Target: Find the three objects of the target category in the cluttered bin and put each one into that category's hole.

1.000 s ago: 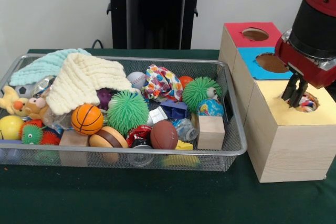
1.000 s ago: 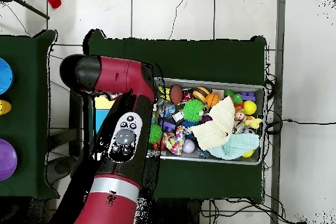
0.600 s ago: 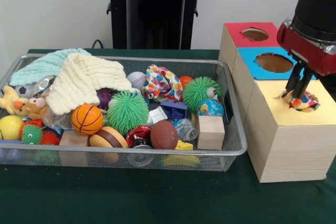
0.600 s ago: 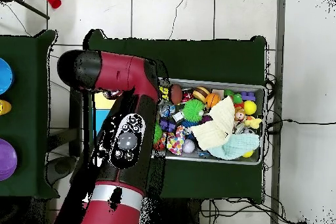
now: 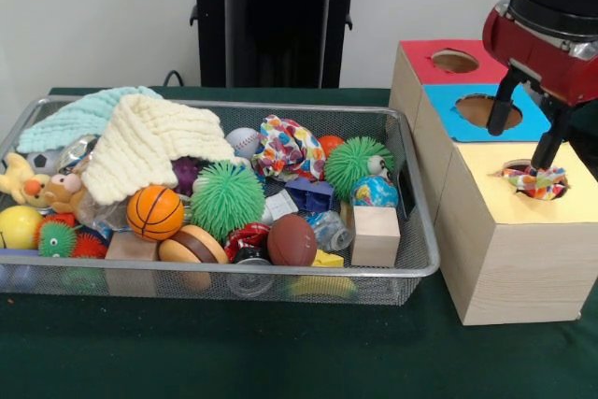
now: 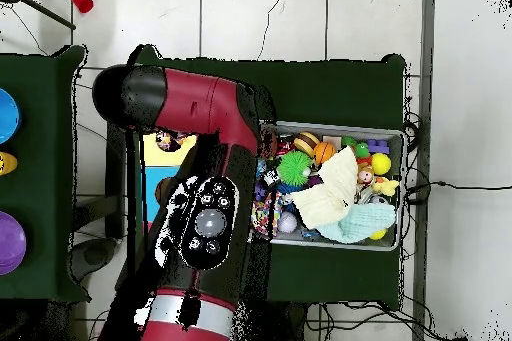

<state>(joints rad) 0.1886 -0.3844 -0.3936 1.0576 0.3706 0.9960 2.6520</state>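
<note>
Green table (image 5: 234,352) | end effector (image 5: 528,128) open above patterned cloth (image 5: 535,181), half-sunk in yellow hole

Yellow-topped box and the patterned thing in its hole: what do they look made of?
Box: looks like pale unfinished wood, with faint grain on its sides; the top seems a matte yellow sheet. Patterned thing: probably soft printed fabric, since it sits crumpled in the hole. Gripper is open above it.

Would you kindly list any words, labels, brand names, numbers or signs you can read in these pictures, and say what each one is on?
None: no readable text shows in either view.
The small globe ball in the wire bin carries printed patches too small to read.
The three boxes' coloured tops, red, blue and yellow, bear no lettering.
The arm's round button pad shows marks too blurred to read.
</note>
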